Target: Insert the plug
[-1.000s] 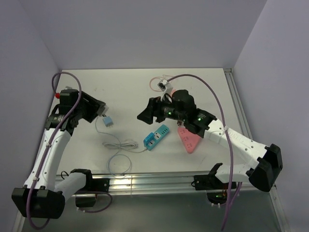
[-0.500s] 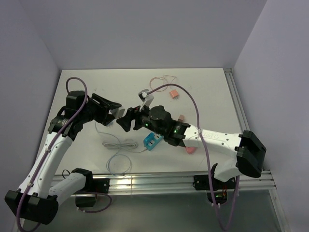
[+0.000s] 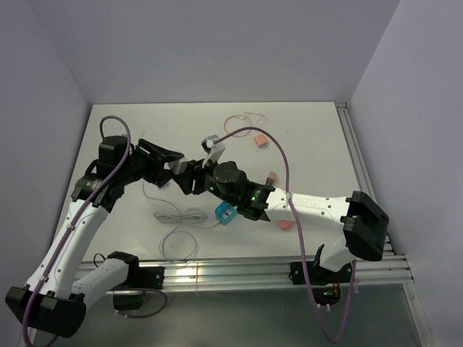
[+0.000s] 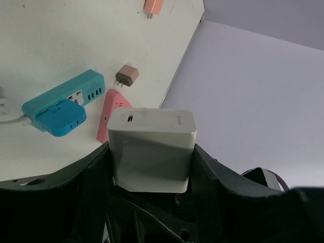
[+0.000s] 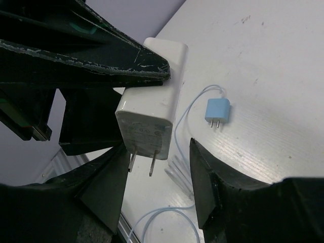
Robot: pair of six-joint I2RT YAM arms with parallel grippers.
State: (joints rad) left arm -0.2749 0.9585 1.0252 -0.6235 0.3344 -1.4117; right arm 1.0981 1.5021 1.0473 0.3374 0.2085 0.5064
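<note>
My left gripper is shut on a white plug, its body clamped between both fingers. In the top view this plug hangs above the table's left half, where the two grippers meet. My right gripper is open around the pronged end of the white plug. Its left finger is close to one prong and a gap remains on the right. The blue power strip lies mid-table under the right arm. In the left wrist view a blue plug sits in the blue power strip.
A pink power strip lies beside the blue one, with a brown plug and an orange plug farther back. A small blue plug and its light blue cable lie on the table below the grippers.
The right arm has swung left from the power strips to the left gripper, and its jaws have narrowed around the white plug's prongs. The left gripper has moved slightly right, still holding the plug.
</note>
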